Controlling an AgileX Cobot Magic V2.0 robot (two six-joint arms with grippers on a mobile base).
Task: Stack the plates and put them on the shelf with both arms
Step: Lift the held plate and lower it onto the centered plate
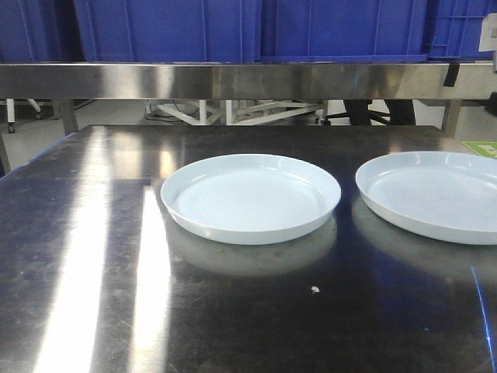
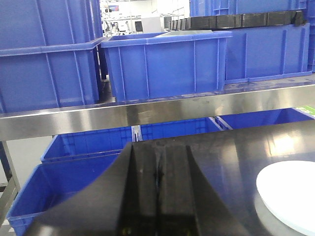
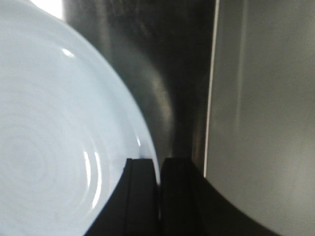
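Front view: two large round glossy pale blue-white plates lay flat and apart on the dark reflective steel tabletop, left-hand plate near centre, right-hand plate cut by the frame edge. Behind them ran the brushed stainless shelf rail with blue plastic crates on top. I saw no arm here.

Left wrist view only: black left gripper, fingers pressed together, nothing between them, clear of a plate edge at lower right; I could not tell which plate.

Right wrist view only: right gripper narrowed to a slit, the right-hand plate rim running into it. I logged it as pinched.
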